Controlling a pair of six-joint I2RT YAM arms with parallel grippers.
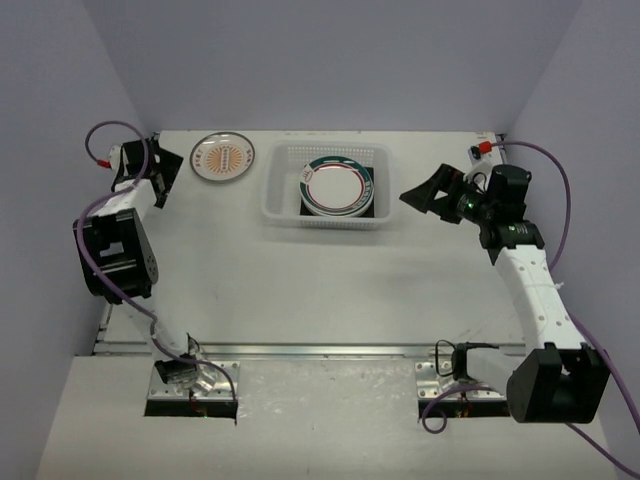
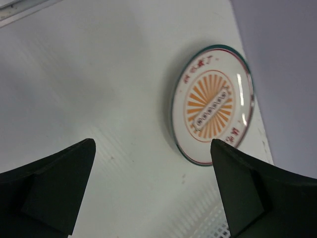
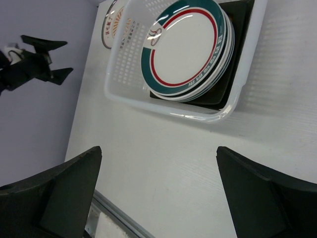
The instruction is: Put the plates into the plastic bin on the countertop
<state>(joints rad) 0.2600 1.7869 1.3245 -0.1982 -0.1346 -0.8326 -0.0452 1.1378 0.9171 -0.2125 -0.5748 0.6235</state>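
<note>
Bright, even light; edges perhaps soft.

We look into a robotics lab cell: plain lilac walls [image 1: 330, 60] box in an off-white countertop [image 1: 330, 290], with cabled robot arms [image 1: 535, 290] bolted by its metal rail [image 1: 330, 351].

The countertop [image 1: 330, 280] carries the plastic bin [image 1: 278, 188] and, seemingly flat, one orange-patterned plate [image 1: 222, 158].

Bare countertop [image 1: 330, 290] rings the orange plate [image 1: 222, 158]; the plastic bin [image 1: 275, 190] flanks its right.
</note>
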